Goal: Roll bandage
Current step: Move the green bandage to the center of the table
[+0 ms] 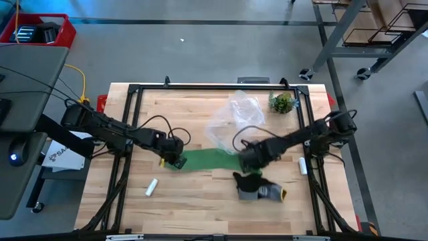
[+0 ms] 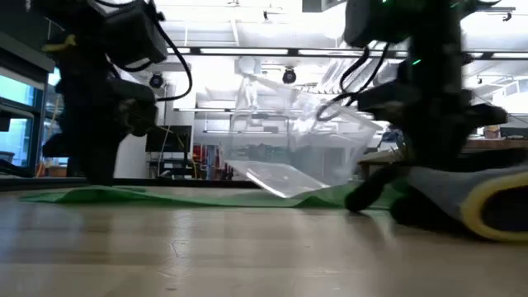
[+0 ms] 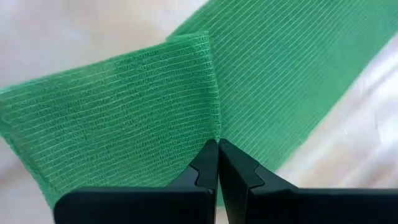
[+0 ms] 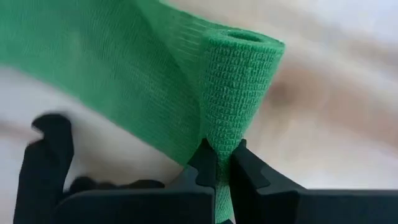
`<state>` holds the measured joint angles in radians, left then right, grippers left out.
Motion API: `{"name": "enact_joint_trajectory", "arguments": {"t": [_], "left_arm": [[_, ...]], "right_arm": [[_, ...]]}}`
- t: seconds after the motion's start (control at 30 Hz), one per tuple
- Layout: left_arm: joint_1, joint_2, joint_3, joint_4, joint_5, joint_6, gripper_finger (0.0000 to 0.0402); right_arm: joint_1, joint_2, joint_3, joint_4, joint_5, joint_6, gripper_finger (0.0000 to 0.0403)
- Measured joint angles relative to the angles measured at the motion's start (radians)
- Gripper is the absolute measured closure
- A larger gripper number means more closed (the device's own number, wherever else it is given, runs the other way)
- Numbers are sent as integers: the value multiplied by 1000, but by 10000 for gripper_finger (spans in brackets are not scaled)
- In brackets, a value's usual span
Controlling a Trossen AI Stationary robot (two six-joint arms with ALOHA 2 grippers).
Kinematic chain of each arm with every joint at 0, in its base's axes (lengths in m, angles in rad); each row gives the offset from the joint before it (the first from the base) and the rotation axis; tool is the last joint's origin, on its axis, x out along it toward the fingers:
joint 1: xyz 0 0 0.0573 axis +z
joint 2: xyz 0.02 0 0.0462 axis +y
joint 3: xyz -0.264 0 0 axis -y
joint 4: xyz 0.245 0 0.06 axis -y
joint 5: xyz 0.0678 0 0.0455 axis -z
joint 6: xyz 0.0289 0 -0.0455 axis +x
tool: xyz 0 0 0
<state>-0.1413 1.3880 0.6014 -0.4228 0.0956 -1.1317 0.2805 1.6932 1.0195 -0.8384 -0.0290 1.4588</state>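
1. One wooden table [image 1: 200, 201] holds everything.
2. The green bandage [image 1: 207, 161] lies flat in the middle — one end rolled up.
3. The right gripper [image 4: 217, 163] pinches that roll.
4. The left gripper [image 3: 218, 155] is pressed together on the other end — a folded flap.

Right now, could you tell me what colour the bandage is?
Bright green with fine ribbing, clearest in the left wrist view: bandage.

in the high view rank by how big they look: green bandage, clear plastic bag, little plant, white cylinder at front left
1. clear plastic bag
2. bandage, close to the bag, so unsure
3. plant
4. white cylinder
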Motion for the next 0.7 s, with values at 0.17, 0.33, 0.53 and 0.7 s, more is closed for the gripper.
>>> {"name": "enact_joint_trajectory", "arguments": {"t": [0.17,0.33,0.53,0.7], "left_arm": [[-79,0,1,15,46,-80,399],[-120,0,1,61,71,-167,399],[-114,-8,9,83,106,-164,399],[-99,-14,10,74,101,-106,399]], "right_arm": [[123,0,0,36,-35,140,401],[162,-22,-1,62,-28,238,401],[134,-97,-1,16,45,232,401],[88,-130,-1,-70,54,129,401]]}}
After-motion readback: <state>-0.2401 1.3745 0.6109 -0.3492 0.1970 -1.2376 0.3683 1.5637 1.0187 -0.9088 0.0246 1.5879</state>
